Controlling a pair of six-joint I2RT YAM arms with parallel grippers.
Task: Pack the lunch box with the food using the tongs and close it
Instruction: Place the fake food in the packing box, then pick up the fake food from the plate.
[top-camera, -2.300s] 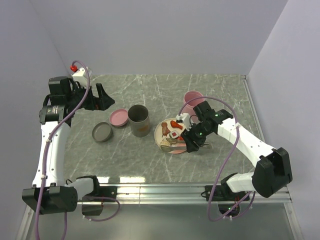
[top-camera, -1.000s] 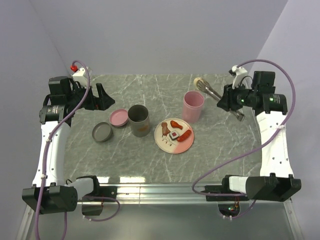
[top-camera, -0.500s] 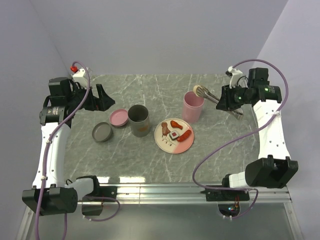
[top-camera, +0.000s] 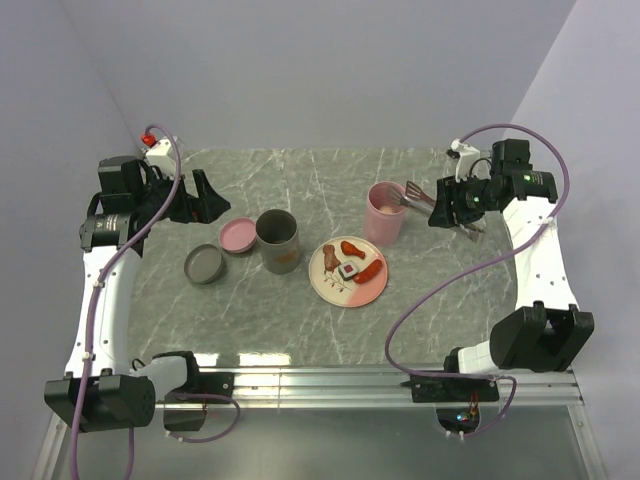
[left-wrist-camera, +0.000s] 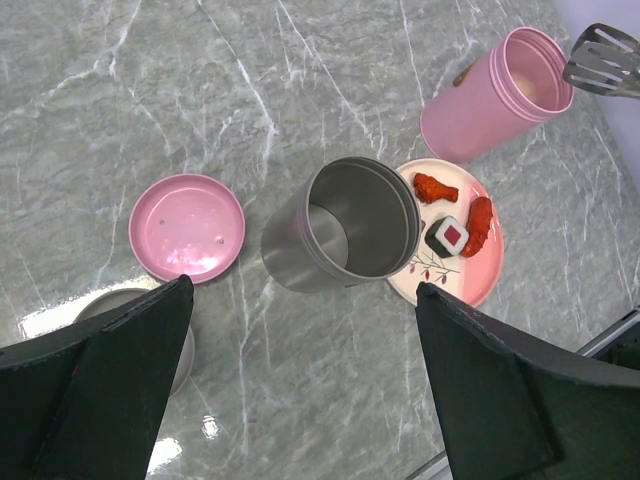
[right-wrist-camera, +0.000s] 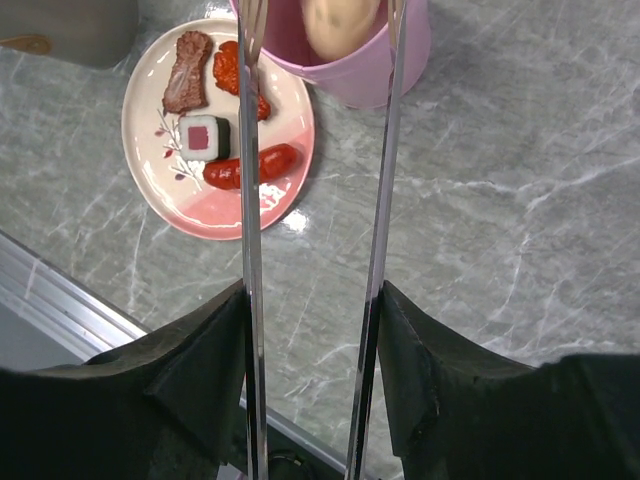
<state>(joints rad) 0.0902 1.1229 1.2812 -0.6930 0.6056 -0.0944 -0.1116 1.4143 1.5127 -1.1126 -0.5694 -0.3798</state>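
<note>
While the right hand (right-wrist-camera: 310, 310) clasps the tongs (right-wrist-camera: 250, 200), tips spread over the pink cup (right-wrist-camera: 400, 60) just ahead, beige bun (right-wrist-camera: 340, 20) inside it, plate (right-wrist-camera: 215, 215) of food (right-wrist-camera: 250, 167) nearer, to its left, left hand (top-camera: 200, 197) wide, open grey cup (left-wrist-camera: 350, 235) and pink lid (left-wrist-camera: 187, 225) below it on the worktop (left-wrist-camera: 300, 80)

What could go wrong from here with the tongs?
The tongs hang close to the pink cup; a careless pull could tip it. The right gripper holds them only by their thin arms, so they may twist or slip. The food lies crowded on the plate; grabbing one piece may nudge another off.
</note>
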